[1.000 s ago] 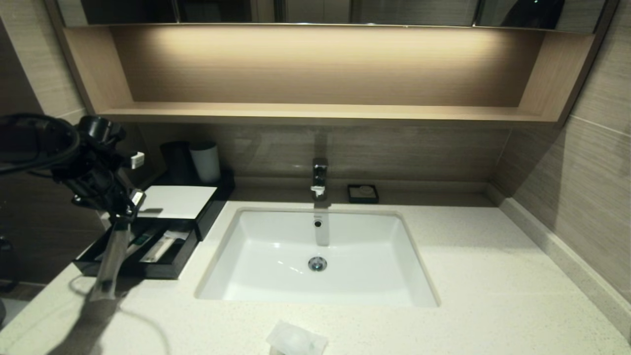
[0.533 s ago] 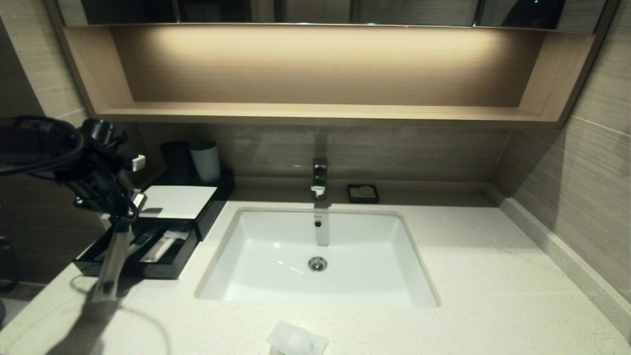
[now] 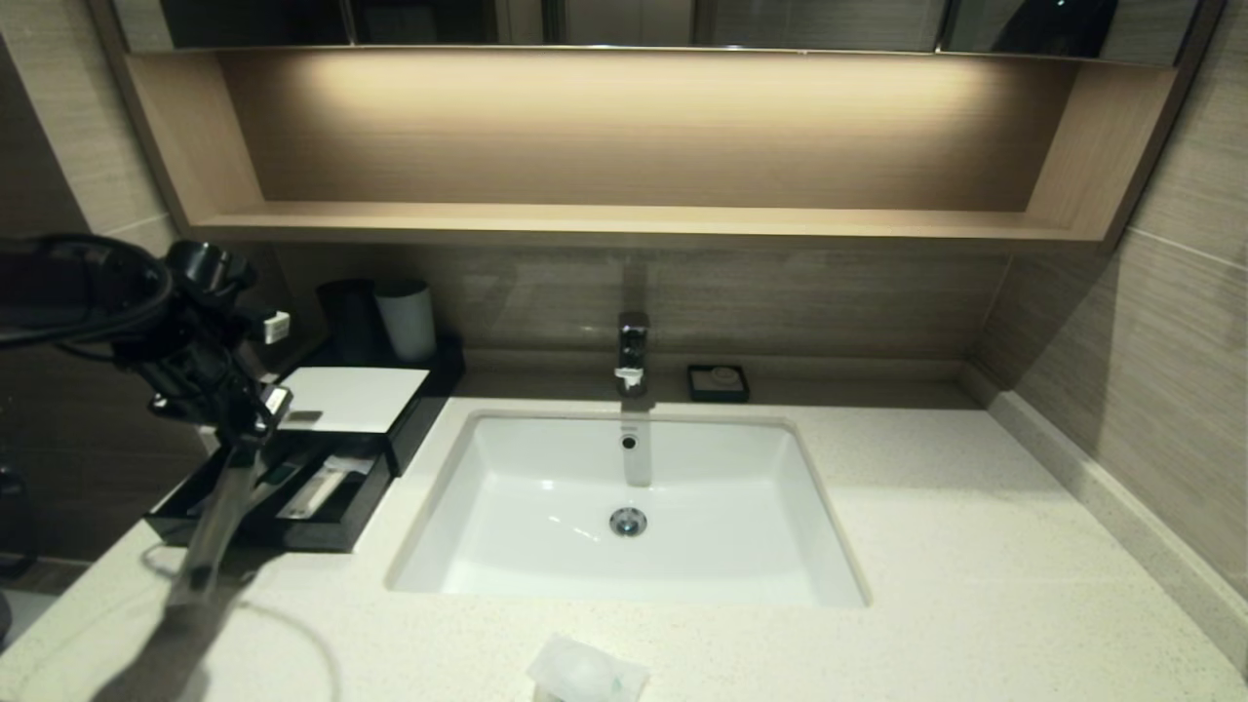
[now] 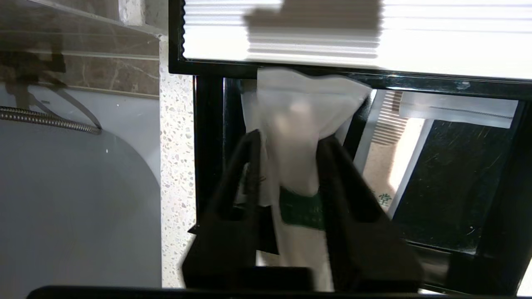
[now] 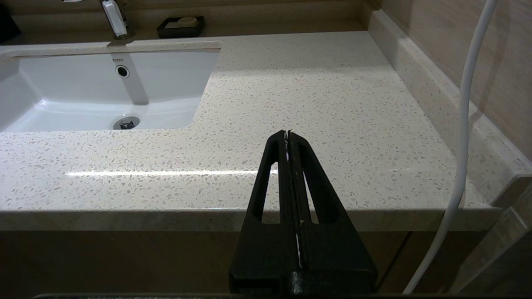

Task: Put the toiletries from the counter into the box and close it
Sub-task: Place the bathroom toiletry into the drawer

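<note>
My left gripper (image 3: pixel 249 429) hangs over the pulled-out drawer (image 3: pixel 263 534) of the black box (image 3: pixel 351 398), whose top panel is white. Its fingers (image 4: pixel 249 149) stand apart, open. A long clear sachet (image 3: pixel 216 517) still sits loosely between them (image 4: pixel 299 120) and dangles past the drawer's front towards the counter (image 3: pixel 975 585). Two sachets lie in the drawer, one green-tipped (image 3: pixel 278 475) and one pale (image 3: pixel 317 492). A small crinkly packet (image 3: pixel 585 673) rests at the counter's front edge. My right gripper (image 5: pixel 287 133) is shut on nothing, low before the counter's right front edge.
A black cup (image 3: pixel 349 317) and a white cup (image 3: pixel 408 320) stand behind the box. The sunken basin (image 3: pixel 546 458) with its tap (image 3: pixel 632 351) fills the middle. A small black dish (image 3: pixel 718 382) sits behind it, and a wooden shelf (image 3: pixel 624 219) runs overhead.
The left gripper's fingers have parted round the sachet. The gripper has shifted slightly down, and the sachet hangs a little lower.
</note>
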Robot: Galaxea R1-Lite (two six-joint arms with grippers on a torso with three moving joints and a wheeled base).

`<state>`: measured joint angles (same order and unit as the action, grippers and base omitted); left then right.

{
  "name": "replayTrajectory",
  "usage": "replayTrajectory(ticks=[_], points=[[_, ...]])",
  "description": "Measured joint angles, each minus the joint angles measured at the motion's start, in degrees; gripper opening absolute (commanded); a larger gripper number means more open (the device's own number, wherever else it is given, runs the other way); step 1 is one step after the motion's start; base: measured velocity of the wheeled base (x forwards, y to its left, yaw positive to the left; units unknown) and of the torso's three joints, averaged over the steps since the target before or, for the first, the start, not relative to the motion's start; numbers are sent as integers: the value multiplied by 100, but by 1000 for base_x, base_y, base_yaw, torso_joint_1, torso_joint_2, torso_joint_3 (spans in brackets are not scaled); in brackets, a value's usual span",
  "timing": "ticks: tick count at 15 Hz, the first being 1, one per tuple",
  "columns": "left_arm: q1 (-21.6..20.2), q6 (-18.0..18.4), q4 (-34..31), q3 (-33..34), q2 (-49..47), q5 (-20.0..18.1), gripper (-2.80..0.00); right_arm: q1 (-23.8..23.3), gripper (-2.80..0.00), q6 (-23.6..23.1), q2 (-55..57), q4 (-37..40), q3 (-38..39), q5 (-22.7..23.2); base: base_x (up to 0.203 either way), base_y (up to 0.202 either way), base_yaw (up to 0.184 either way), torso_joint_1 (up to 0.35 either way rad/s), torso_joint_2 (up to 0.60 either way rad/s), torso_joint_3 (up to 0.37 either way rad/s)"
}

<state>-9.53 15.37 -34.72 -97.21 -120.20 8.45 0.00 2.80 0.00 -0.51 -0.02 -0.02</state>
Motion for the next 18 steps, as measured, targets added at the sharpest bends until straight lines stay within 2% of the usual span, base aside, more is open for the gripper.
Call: replayTrajectory(ticks=[10, 12, 14, 15, 16, 18], points=[[-2, -112, 7, -22, 80, -14, 0, 0, -280, -2, 0, 0, 0, 2, 0, 0, 0, 0, 0, 0], [0, -260, -42, 0, 295, -38, 0, 0, -280, -3, 0, 0, -2, 2, 0, 0, 0, 0, 0, 0], [60, -695, -298, -6, 551, -48, 0, 0, -280, -2, 0, 0, -2, 2, 0, 0, 0, 0, 0, 0], [134, -1058, -537, -15, 712, -54, -262, 0, -280, -2, 0, -1, -2, 0, 0, 0, 0, 0, 0, 0], [210, -1339, -768, -15, 844, -69, -280, 0, -280, -4, 0, -1, -2, 2, 0, 0, 0, 0, 0, 0], [446, -2083, -1388, 38, 1141, -202, -280, 0, -280, -2, 0, 0, -2, 2, 0, 0, 0, 0, 0, 0]])
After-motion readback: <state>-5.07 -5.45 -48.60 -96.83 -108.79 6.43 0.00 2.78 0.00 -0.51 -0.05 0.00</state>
